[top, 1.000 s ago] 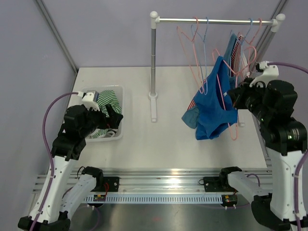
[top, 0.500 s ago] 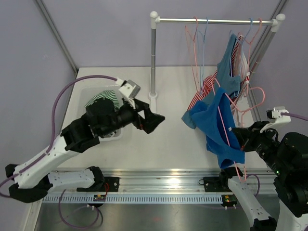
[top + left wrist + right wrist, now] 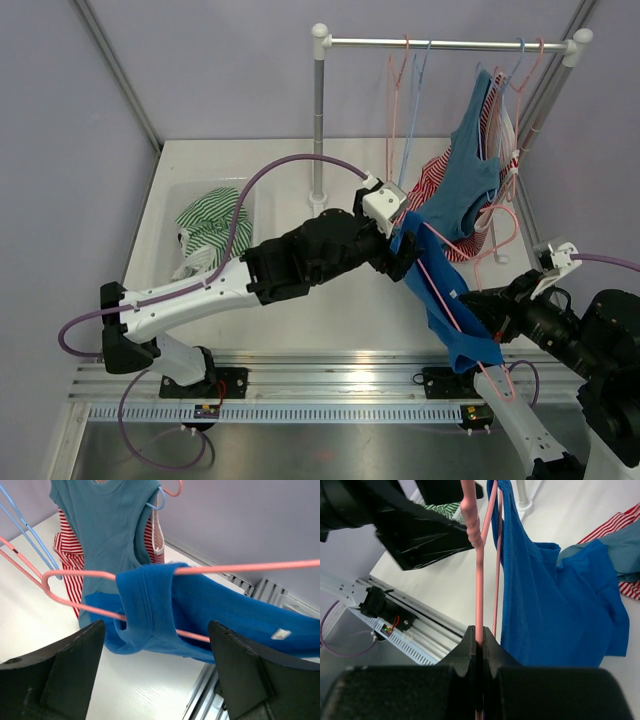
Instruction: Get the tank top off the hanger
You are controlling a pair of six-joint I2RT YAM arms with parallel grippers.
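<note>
The blue tank top point(image 3: 440, 290) hangs on a pink hanger point(image 3: 515, 225) that is off the rail and tilted over the table's front right. My right gripper point(image 3: 488, 318) is shut on the hanger's wire point(image 3: 479, 580), with the blue top point(image 3: 555, 605) draped beside it. My left gripper point(image 3: 405, 252) is open at the top's upper end. In the left wrist view the fingers point(image 3: 55, 675) stand wide apart, and the top's folded strap point(image 3: 145, 605) and the hanger bar point(image 3: 250, 567) lie just beyond them, not touched.
A rack with a post point(image 3: 319, 130) and rail point(image 3: 450, 44) stands at the back. A teal tank top point(image 3: 470, 170), a red striped top point(image 3: 435, 180) and empty hangers point(image 3: 400, 100) hang on it. A bin point(image 3: 252, 200) with a green striped garment point(image 3: 210, 225) is at the left.
My left arm swung from the bin across the table to the blue top. My right arm pulled the hanger and top down and toward the front edge.
</note>
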